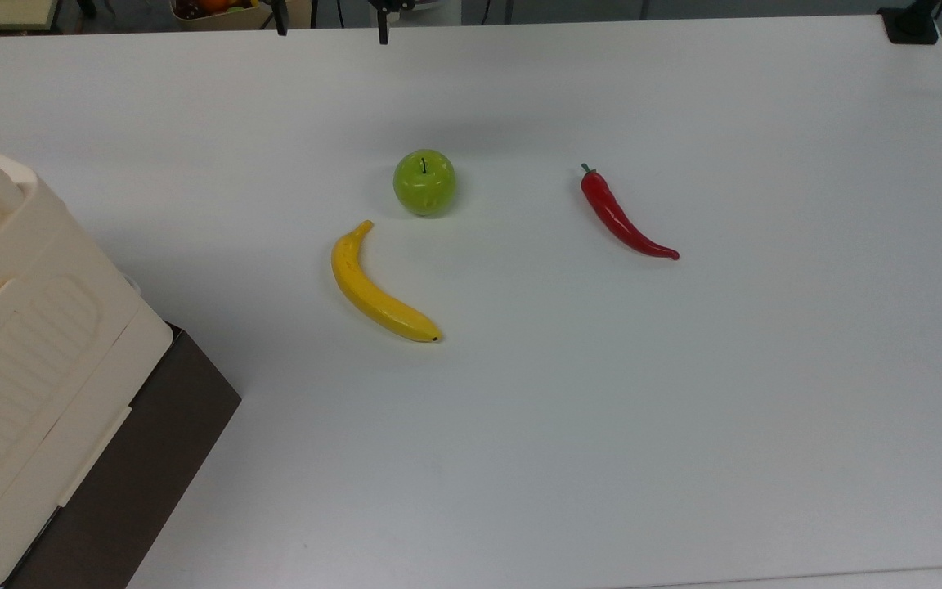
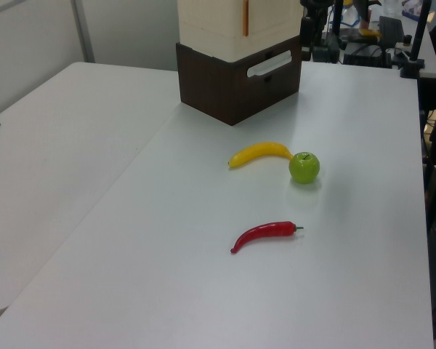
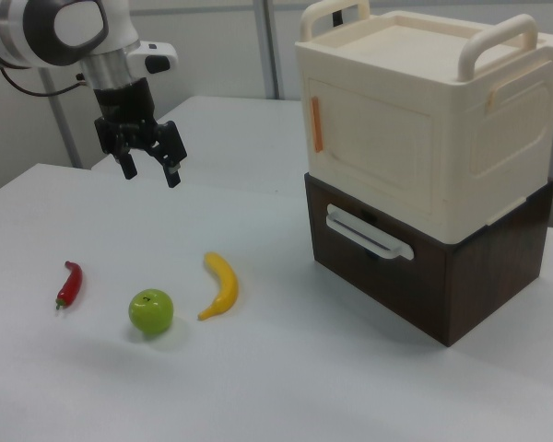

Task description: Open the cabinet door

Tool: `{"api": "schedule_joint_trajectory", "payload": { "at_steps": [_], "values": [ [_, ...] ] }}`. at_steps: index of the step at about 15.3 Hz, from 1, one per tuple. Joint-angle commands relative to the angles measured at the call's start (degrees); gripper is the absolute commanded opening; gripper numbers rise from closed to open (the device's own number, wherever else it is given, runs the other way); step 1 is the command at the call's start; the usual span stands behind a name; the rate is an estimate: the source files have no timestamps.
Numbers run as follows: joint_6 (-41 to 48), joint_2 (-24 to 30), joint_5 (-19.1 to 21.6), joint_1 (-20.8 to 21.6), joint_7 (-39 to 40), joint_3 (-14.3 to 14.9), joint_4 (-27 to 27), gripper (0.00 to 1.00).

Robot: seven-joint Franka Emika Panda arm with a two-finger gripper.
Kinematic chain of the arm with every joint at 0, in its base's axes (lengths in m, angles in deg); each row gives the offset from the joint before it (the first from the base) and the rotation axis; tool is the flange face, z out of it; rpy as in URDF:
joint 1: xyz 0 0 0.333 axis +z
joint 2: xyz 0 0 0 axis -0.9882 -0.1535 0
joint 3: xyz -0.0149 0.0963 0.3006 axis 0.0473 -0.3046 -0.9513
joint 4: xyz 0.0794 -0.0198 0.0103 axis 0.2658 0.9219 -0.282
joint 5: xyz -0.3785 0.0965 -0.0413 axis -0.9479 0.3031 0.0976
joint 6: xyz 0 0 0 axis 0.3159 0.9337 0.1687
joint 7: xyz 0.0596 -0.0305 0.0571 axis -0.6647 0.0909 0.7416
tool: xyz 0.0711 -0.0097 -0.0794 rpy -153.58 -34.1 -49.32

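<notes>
The cabinet (image 3: pixel 424 120) is a large cream box with two top handles, standing on a dark brown base (image 3: pixel 424 276) at the right view's right. Its cabinet door (image 3: pixel 373 152) lies flush in the front face, with an orange strip (image 3: pixel 317 124) along its left edge. The cabinet (image 1: pixel 21 343) fills the top view's left edge, and the cabinet (image 2: pixel 232 22) stands at the back in the left view. My gripper (image 3: pixel 150 172) hangs open and empty above the table, well to the left of the door in the right view.
A yellow banana (image 1: pixel 377 286), a green apple (image 1: pixel 424 182) and a red chili (image 1: pixel 622 217) lie mid-table. In the right view they sit below the gripper. The brown base has a drawer with a white handle (image 3: pixel 369 232).
</notes>
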Motion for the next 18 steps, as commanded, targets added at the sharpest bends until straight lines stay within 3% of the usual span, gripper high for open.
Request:
{"api": "schedule_joint_trajectory", "payload": {
  "at_steps": [1,8,10,13,18],
  "values": [
    [1.9,-0.2,-0.1,-0.8,1.9,0.2,-1.1,1.00],
    [1.3,-0.6,-1.0,-1.7,1.0,0.3,-1.3,1.00],
    [0.5,-2.2,-1.0,-2.9,0.1,0.3,-3.7,1.00],
    [-0.1,-5.8,-1.8,-5.2,-4.7,0.3,-8.1,1.00],
    [-9.2,-8.1,-5.0,-8.3,-12.7,0.3,-9.5,1.00]
  ]
}}
